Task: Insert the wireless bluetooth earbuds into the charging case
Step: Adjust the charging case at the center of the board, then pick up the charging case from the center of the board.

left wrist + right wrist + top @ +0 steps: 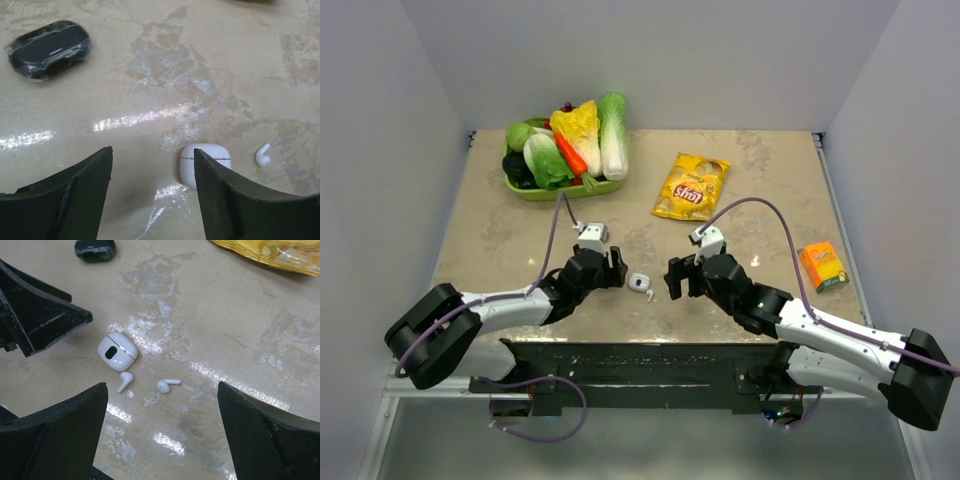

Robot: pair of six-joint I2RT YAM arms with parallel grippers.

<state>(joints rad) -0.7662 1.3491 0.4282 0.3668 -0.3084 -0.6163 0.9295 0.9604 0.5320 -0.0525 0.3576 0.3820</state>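
**A:** Where do the buds lie?

**B:** On the table, outside the charging case. The first earbud lies just beside the case. The second earbud lies near it, a little apart, with its stem pointing away from the case. A white speck sits by the first one; I cannot tell what it is.

**A:** And the case itself?

**B:** White and rounded, with a seam across it; it looks shut, though I cannot be sure. From above it sits between the two grippers.

**A:** The fingers?

**B:** The left gripper has its fingers spread with only bare table between them. In its own view one finger covers a corner of the case. The right gripper stands spread wide and grips nothing; in its wrist view the buds show in the gap between its fingers.

**A:** What crowds the spot?

**B:** The left gripper's dark fingers reach close to the case on one side. A black case wrapped in clear film lies farther out on the table, apart from the white one. The yellow chips bag lies behind, well apart. The green basket of vegetables fills the far left corner, and an orange box sits near the right edge, away from the buds.
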